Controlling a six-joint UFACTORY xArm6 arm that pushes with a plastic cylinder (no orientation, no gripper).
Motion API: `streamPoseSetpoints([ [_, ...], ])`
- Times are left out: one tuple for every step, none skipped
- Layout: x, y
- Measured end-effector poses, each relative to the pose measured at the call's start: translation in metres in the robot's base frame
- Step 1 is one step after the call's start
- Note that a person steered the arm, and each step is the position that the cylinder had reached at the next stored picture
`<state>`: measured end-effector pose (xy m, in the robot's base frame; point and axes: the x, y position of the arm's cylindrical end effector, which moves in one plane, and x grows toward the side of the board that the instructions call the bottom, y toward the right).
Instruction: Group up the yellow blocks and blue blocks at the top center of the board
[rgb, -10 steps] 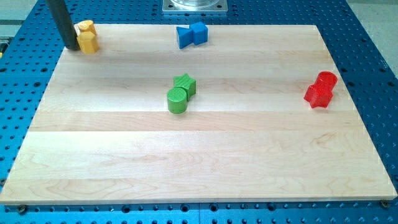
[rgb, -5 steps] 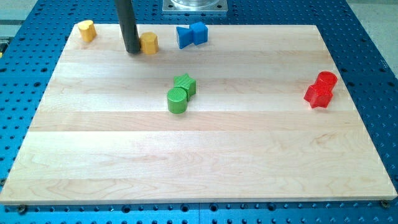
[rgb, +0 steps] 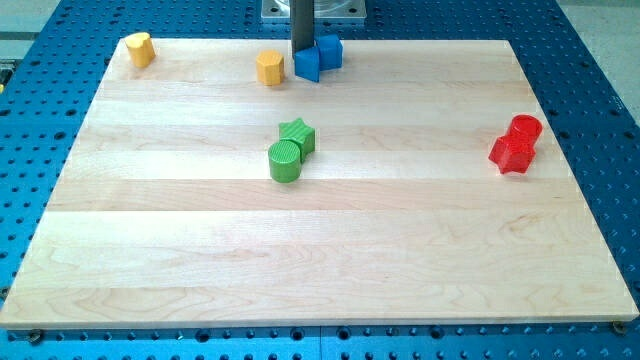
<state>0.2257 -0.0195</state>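
Gathering the yellows at twelve o'clock

Sweeping is the whole job: I carry no fingers, so there is nothing to clench or release, only my tip (rgb: 303, 57), which stands at the top centre of the bench (rgb: 320, 250), touching or all but touching the far side of the nearer blue block (rgb: 308, 64). A second blue block (rgb: 329, 50) sits against that one at its two o'clock. The yellow hexagonal block (rgb: 269, 68) lies just beside the blue pair, at nine o'clock of my tip, not quite touching them. The other yellow block (rgb: 140, 48) is well apart, in the ten o'clock corner of the bench.

By my judgement the blues and one yellow are roughly home; the corner yellow remains. To do it well, I should circle round to its far side, at its nine o'clock, and push through its centre toward three o'clock, keeping clear of the top edge. Ease off before contact, lest the group scatter. The green pair (rgb: 291, 150) and red pair (rgb: 517, 143) need no touching.
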Motion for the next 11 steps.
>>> streamPoseSetpoints([
  [0.0, 0.0],
  [-0.003, -0.012],
  [-0.026, -0.05],
  [-0.033, -0.027],
  [-0.033, 0.043],
  [-0.024, 0.058],
  [0.02, 0.033],
  [0.003, 0.024],
  [-0.03, -0.019],
  [-0.001, -0.107],
  [0.065, -0.166],
])
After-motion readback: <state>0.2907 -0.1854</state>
